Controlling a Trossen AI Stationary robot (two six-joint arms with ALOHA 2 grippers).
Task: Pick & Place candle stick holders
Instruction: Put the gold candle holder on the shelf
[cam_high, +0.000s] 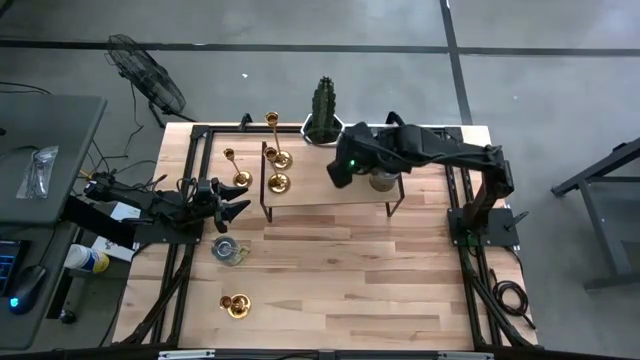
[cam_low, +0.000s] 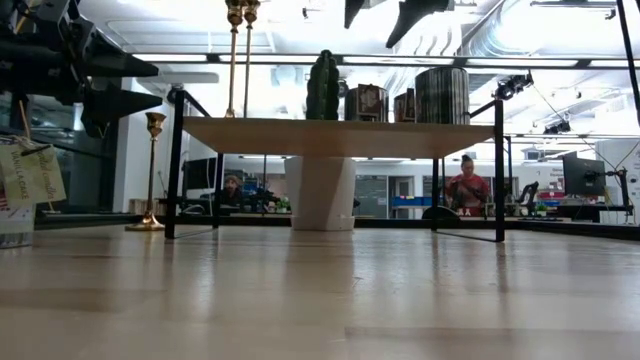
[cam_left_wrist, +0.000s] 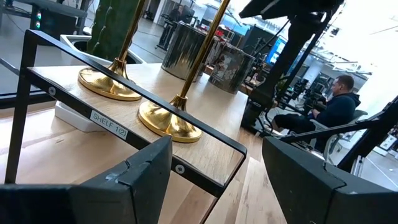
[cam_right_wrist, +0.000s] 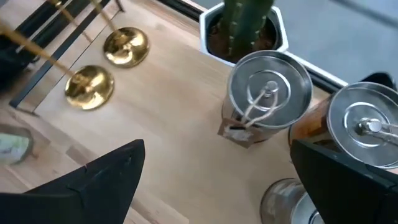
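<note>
Two tall gold candle stick holders (cam_high: 280, 170) stand on their round bases at the left end of the raised wooden shelf (cam_high: 330, 190); their bases (cam_right_wrist: 90, 86) also show in the right wrist view. A third holder (cam_high: 238, 175) stands on the table left of the shelf. A short one (cam_high: 235, 305) sits near the front left. My right gripper (cam_high: 340, 168) hangs open above the shelf's middle, over bare wood (cam_right_wrist: 186, 124) beside the tins. My left gripper (cam_high: 238, 203) stays open and level at the table's left, facing the shelf's two holders (cam_left_wrist: 168, 118).
Silver lidded tins (cam_right_wrist: 270, 87) stand on the shelf's right part under my right arm. A potted cactus (cam_high: 323, 112) stands at the far edge. A small silver tin with a tag (cam_high: 228, 250) lies left of centre. The middle of the table's near half is bare wood.
</note>
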